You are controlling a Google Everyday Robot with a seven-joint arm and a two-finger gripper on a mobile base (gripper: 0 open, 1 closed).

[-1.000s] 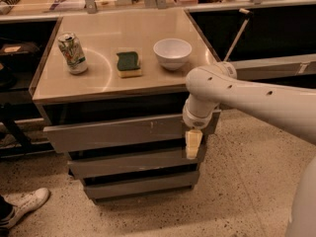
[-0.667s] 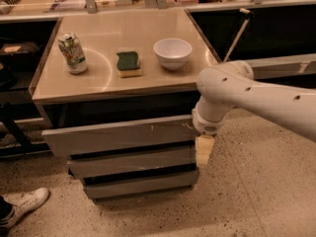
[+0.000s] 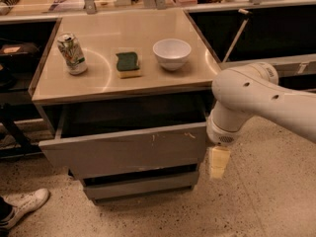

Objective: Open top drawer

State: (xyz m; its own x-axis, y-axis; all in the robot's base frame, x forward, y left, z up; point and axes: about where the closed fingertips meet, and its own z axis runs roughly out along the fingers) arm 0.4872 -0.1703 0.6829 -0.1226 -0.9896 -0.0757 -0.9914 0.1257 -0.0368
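- Judging the wide flat grey handleless top drawer: it looks like a stiff sheet-metal box on slides. It should be rigid and not fragile, with moderate drag, and lighter if empty. The inside is dark, so its contents are unclear.
- It sits directly under the beige cabinet top, pulled well out toward the near side. The open cavity shows behind its front panel, so the task looks largely done.
- There is no handle. The usable holds are the front panel's top lip or its right end edge. The face is smooth and would be slippery for a flat push or pull, so hooking over the lip is the safer option.
- The pale yellow two-finger gripper hangs below the white arm's wrist, just beside the right end of the drawer front. It is open, but I cannot tell whether it touches the panel. Nothing is visibly held.
- A narrower grey lower drawer sits closed beneath.
- Writing: the front panel carries only small pale scratches and no text.
- The dented green-and-white drink can at far left has printing, but it is not legible.
- The green-and-yellow sponge and white ceramic bowl carry no visible marks.
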